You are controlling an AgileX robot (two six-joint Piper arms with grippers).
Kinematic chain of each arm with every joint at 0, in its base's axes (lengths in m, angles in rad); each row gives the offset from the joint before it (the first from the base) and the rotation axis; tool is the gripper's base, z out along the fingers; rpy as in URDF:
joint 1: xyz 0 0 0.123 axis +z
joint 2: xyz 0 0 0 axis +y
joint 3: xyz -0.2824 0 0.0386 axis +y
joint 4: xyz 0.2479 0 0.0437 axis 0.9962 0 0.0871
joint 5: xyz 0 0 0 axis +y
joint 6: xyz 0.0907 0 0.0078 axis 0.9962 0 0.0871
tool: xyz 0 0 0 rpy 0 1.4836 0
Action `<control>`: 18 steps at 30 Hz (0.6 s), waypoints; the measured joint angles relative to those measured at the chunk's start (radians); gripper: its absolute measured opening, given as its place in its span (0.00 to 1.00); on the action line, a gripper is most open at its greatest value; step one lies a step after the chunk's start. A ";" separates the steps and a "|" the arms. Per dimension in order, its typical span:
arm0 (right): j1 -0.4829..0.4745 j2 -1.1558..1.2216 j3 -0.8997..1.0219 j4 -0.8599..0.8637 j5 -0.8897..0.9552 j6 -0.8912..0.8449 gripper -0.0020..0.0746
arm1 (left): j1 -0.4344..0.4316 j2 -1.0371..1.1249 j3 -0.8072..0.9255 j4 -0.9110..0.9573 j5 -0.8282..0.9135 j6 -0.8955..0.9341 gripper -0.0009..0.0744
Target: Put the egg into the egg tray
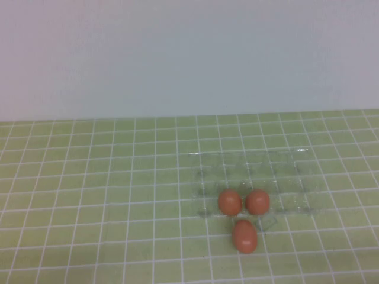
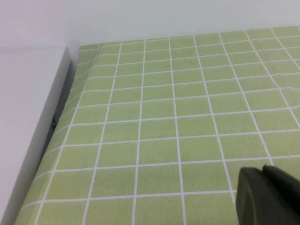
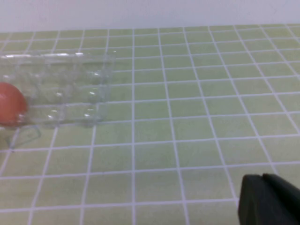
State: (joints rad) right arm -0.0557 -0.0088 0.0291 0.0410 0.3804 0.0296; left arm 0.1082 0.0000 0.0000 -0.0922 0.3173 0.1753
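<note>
A green, white-gridded surface fills the whole scene, running back to a plain pale wall. On it, right of centre, lies the egg tray — clear thin plastic, hard to pick out except by its glinting edges and the faint outlines of its cups. Two reddish-brown eggs sit side by side in its near row, the left one and the right one almost touching. The third, the egg that is left to move, lies loose on the surface just in front of the tray, close below the gap between the other two. So by my reckoning two are home and one remains; nothing has reached for it yet, and neither arm shows from above. It looks smooth, matte and plainly oval, lying on its side, likely to roll if nudged. The right pincer is only a dark corner in its own camera, low over the surface well to the side of the tray — whether it is wide or narrow I cannot tell. The left pincer is the same dark shape over bare grid near the surface's edge, and its state is equally hidden.
</note>
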 joint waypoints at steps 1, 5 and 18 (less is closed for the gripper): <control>0.000 0.000 0.000 0.000 0.000 0.000 0.02 | 0.000 0.000 0.000 0.000 0.000 0.000 0.01; 0.000 0.000 -0.011 0.043 0.015 0.000 0.02 | 0.000 0.000 0.000 0.000 0.000 0.000 0.01; 0.000 0.255 -0.366 -0.041 0.028 0.000 0.02 | 0.000 0.000 0.000 0.000 0.000 0.000 0.01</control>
State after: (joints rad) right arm -0.0557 0.2463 -0.3367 0.0000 0.4081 0.0296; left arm 0.1082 0.0000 0.0000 -0.0922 0.3173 0.1753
